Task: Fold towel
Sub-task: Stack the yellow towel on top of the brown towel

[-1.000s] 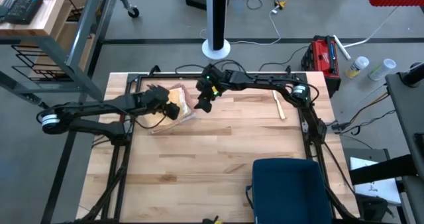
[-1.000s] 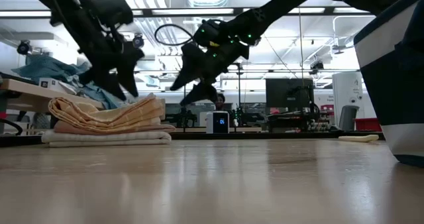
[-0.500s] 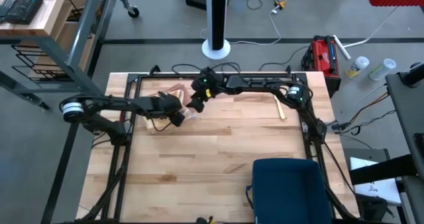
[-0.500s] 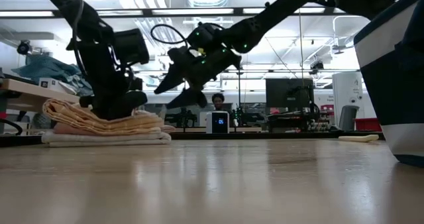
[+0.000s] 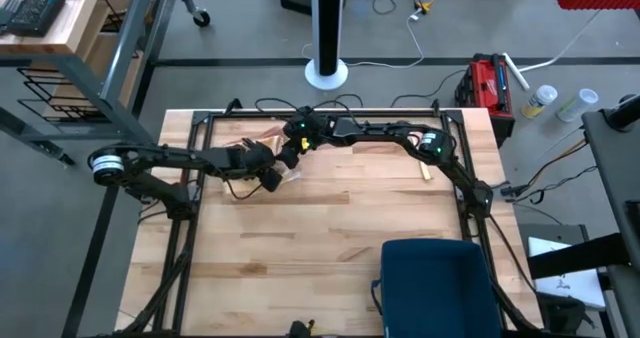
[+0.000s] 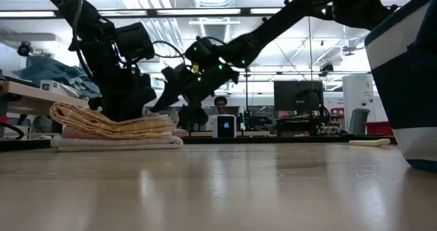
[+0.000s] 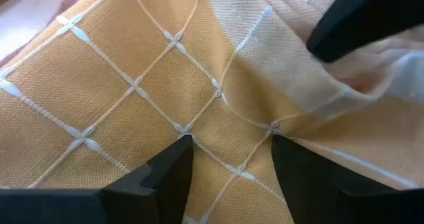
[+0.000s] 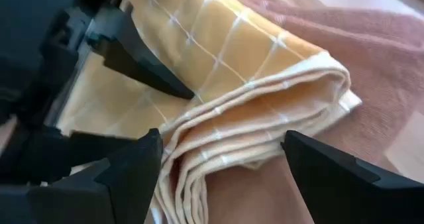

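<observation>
We see two slender black arms built of tube-like links and bulkier joint housings. The left arm point(image 5: 170, 159) carries a round silver-white cap at its outer joint, and the right arm point(image 5: 385, 133) shows a similar pale ring near its elbow. Small green lights glow on the right arm's wrist housing. Thin black cables loop beside both wrists. The fingers point(image 8: 132, 177) are matte black, wedge-shaped, tapering to points.

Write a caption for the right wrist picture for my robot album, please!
Open right gripper closes in on the folded yellow checked towel, lying on a pink towel, with the left gripper pressing its top.
</observation>
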Tool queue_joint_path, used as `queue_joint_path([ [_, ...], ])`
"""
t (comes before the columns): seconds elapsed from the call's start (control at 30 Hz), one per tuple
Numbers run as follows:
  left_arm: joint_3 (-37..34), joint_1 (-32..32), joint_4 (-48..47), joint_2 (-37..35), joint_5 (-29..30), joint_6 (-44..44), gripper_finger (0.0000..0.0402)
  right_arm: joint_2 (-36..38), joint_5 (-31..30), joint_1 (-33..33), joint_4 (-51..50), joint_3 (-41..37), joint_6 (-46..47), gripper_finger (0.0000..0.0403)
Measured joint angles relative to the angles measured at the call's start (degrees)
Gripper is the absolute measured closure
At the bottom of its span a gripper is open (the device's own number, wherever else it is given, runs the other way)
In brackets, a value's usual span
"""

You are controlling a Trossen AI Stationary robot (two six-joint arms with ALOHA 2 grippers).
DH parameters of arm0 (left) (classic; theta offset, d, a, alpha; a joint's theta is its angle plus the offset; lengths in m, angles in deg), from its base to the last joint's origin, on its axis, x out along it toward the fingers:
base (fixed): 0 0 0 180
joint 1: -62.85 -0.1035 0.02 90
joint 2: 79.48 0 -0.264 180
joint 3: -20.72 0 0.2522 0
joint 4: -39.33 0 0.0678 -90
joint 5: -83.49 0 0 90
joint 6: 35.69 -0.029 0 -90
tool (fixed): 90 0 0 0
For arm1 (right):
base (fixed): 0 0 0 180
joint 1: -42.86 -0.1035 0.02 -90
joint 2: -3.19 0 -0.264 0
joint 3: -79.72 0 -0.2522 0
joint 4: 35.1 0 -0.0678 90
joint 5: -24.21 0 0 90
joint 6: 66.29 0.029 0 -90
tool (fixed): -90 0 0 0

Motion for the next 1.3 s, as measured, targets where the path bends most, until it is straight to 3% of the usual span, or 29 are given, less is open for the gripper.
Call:
queue_joint_path([
  [0.13,0.0,0.0,0.13,-0.04,0.04,0.0,0.0212,-1.27,-1.58,0.0,-7.47,4.92,-2.95,0.0097],
  [0.33,-0.04,0.26,2.76,-0.09,0.06,-0.94,0.0221,-2.49,-1.66,-0.83,-6.62,5.29,-2.62,0.009],
  [0.47,-0.04,0.88,4.92,-0.13,-0.13,-1.91,0.0224,-2.67,-1.37,-1.27,-5.37,5.33,-2.72,0.0106],
  [0.7,0.05,0.98,5.39,-0.52,-1.04,-2.21,0.0212,-2.77,-1.44,-1.4,-4.34,5.31,-4.62,0.0198],
  [0.93,3.96,0.98,-0.22,-8.42,-0.61,-2.29,0.0205,-2.75,-1.42,-1.38,-2.65,6.13,-8.05,0.0377],
  [1.13,8.02,1.2,-15.65,-18.58,9.84,-0.31,0.0225,-2.76,-6.45,-1.17,-12.91,11.17,-15.52,0.0393],
  [1.3,5.28,1.22,-16.18,-24.49,10.72,0.95,0.0246,-2.75,-12.41,-1.1,-17.96,15.54,-20.14,0.0396],
])
